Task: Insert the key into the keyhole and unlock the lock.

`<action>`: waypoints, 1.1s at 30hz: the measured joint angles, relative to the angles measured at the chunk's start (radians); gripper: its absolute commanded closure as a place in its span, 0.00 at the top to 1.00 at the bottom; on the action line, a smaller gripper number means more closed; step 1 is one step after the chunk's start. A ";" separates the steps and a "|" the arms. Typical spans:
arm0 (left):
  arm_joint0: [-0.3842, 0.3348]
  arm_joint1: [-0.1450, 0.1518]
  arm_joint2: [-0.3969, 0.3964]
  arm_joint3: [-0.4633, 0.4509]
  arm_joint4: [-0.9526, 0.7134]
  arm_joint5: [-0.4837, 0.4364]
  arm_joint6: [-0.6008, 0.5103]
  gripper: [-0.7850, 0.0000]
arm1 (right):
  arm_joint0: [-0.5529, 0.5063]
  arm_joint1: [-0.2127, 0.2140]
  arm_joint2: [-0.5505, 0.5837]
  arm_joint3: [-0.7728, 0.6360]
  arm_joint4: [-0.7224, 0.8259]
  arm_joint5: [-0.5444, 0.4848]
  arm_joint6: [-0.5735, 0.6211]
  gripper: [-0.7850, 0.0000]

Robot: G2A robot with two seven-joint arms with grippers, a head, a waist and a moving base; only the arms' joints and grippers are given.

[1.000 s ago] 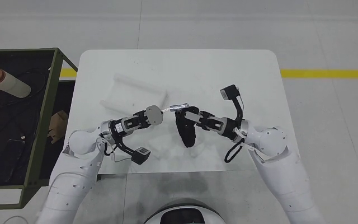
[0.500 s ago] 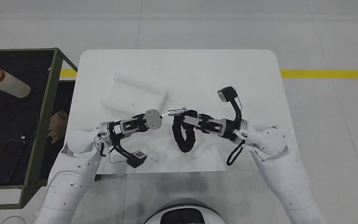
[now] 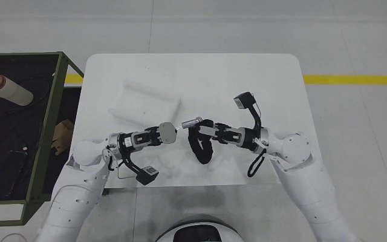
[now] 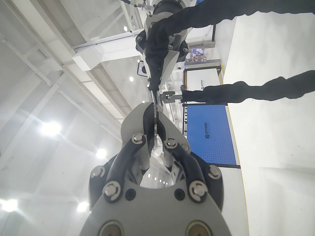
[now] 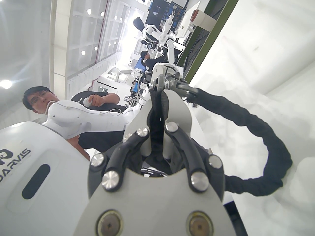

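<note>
Over white table hang one key, one lock.

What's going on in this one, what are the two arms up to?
The left gripper is shut on a thin metal key, and the right gripper is shut on a black cable lock. Both are held above the white table, the key tip close to the lock's metal head. Whether the key has gone in yet cannot be told.
</note>
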 measured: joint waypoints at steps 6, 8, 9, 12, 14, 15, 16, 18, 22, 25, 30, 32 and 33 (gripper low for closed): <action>0.006 0.004 -0.005 -0.001 -0.010 0.003 0.025 0.00 | 0.027 -0.002 -0.023 0.033 0.047 0.014 0.044 0.00; 0.009 0.005 -0.006 -0.002 -0.013 0.004 0.027 0.00 | 0.037 -0.003 -0.029 0.046 0.065 0.016 0.055 0.00; 0.010 0.005 -0.006 -0.003 -0.014 0.004 0.028 0.00 | 0.041 -0.003 -0.032 0.052 0.073 0.017 0.060 0.00; 0.012 0.006 -0.003 -0.006 -0.020 -0.005 0.038 0.00 | 0.054 -0.004 -0.037 0.069 0.092 0.018 0.074 0.00; 0.013 0.007 0.000 -0.008 -0.022 -0.009 0.043 0.00 | 0.059 -0.005 -0.040 0.077 0.108 0.019 0.085 0.00; 0.014 0.007 0.001 -0.009 -0.024 -0.014 0.047 0.00 | 0.063 -0.005 -0.042 0.082 0.118 0.021 0.094 0.00; 0.014 0.007 0.002 -0.010 -0.025 -0.017 0.049 0.00 | 0.066 -0.005 -0.043 0.085 0.126 0.022 0.101 0.00; 0.014 0.008 0.004 -0.012 -0.029 -0.019 0.051 0.00 | 0.071 -0.005 -0.044 0.093 0.138 0.026 0.114 0.00; 0.014 0.008 0.005 -0.011 -0.041 -0.023 0.055 0.00 | 0.080 -0.006 -0.049 0.106 0.151 0.032 0.130 0.00; 0.013 0.009 0.002 -0.011 -0.046 -0.024 0.055 0.00 | 0.087 -0.007 -0.050 0.117 0.160 0.034 0.129 0.00; 0.014 0.010 -0.011 -0.004 -0.067 -0.025 0.052 0.00 | 0.090 -0.006 -0.029 0.125 0.171 0.032 0.109 0.00; 0.016 0.010 -0.016 0.003 -0.084 -0.031 0.049 0.00 | 0.088 -0.004 -0.015 0.127 0.180 0.033 0.102 0.00; 0.017 0.010 -0.018 0.010 -0.098 -0.042 0.045 0.00 | 0.086 -0.003 -0.007 0.126 0.185 0.037 0.099 0.00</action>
